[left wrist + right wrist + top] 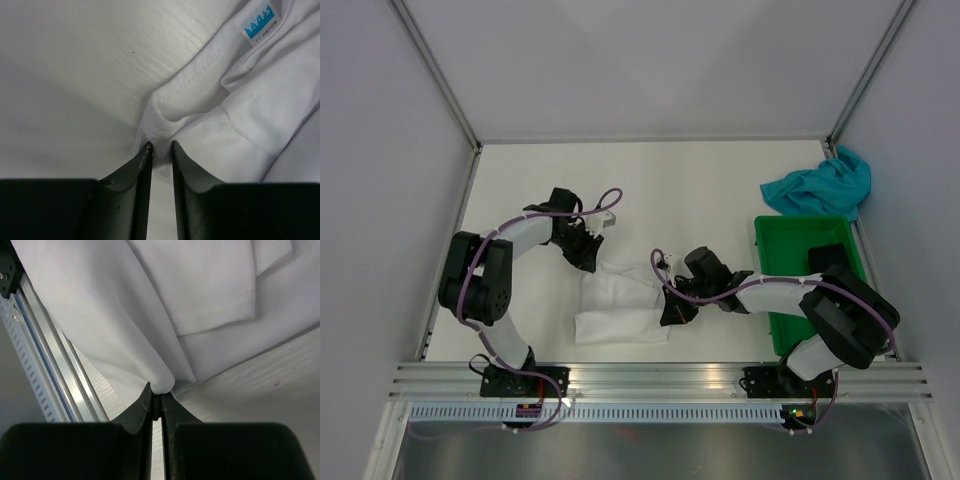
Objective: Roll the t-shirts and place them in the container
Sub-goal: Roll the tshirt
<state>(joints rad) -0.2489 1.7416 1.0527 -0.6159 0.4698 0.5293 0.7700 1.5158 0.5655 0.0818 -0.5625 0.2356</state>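
Observation:
The white t-shirt (618, 300) lies folded on the table's near middle. My left gripper (588, 258) is at its far left corner, and in the left wrist view (160, 147) its jaws are closing on a stitched fold of the white t-shirt (240, 125). My right gripper (676, 312) is at the shirt's right edge, and in the right wrist view (156, 392) it is shut on a corner of the white t-shirt (150, 305), held slightly off the table. The teal-blue t-shirt (820, 185) lies crumpled at the back right, away from both grippers.
A green plastic crate (798, 232) stands at the right, under the right arm. An aluminium rail (660, 378) runs along the near edge and shows in the right wrist view (50, 365). A blue label (259, 22) is at the shirt's collar. Walls enclose the table.

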